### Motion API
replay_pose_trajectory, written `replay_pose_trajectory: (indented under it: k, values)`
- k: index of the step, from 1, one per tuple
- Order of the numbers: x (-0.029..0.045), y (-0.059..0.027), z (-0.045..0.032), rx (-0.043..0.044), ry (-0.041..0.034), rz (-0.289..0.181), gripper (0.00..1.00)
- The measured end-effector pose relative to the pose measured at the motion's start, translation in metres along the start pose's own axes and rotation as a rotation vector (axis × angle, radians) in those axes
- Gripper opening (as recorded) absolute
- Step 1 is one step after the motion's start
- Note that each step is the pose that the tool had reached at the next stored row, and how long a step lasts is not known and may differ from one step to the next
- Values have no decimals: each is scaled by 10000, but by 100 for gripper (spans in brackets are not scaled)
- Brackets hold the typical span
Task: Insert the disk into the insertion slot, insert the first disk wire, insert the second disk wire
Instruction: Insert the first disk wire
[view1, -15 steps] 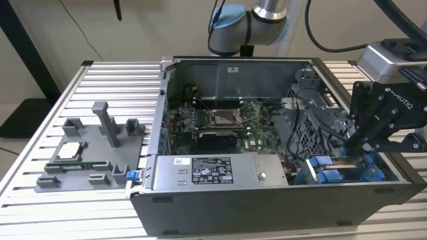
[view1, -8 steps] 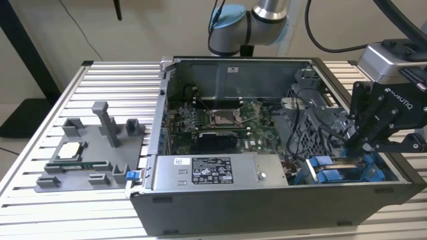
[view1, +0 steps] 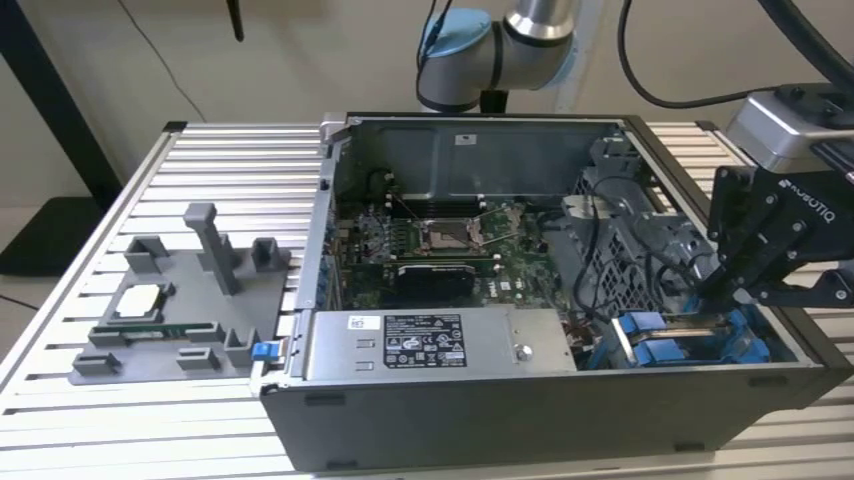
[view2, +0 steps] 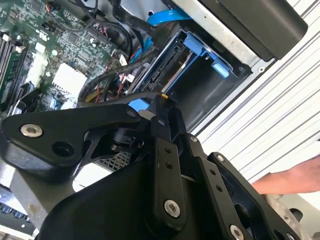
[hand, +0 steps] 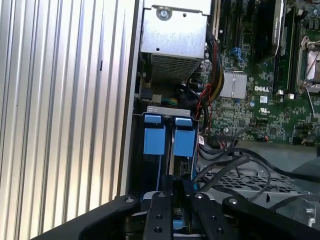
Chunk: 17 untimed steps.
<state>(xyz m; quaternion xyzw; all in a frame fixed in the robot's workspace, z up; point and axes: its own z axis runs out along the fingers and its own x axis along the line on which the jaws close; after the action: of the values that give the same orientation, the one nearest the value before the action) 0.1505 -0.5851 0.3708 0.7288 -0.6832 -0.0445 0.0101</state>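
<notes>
Jaws closed, tips together, hang inside the case (view1: 534, 420) at its near corner on the exterior view's right; whether they pinch a wire I cannot tell. The motherboard (view1: 400, 240) lies to the left and black cables (hand: 235, 161) loop between. Then comes the slot (hand: 167, 109), with the disk (hand: 184, 141) in its blue carrier apparently seated just beneath my tips. I judge this is wire work, so I should stay square to the disk's edge, press gently and keep clear of the loose cables.
</notes>
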Motion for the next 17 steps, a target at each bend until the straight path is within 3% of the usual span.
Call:
replay_pose_trajectory:
  k: [2,7,12,17]
  values:
    - [1,-18,10,1,-20,-2,0]
    - [7,-65,52,11,-169,-14,0]
    - [9,-157,115,-17,-186,-13,0]
    - [-33,-170,152,-28,-189,-13,0]
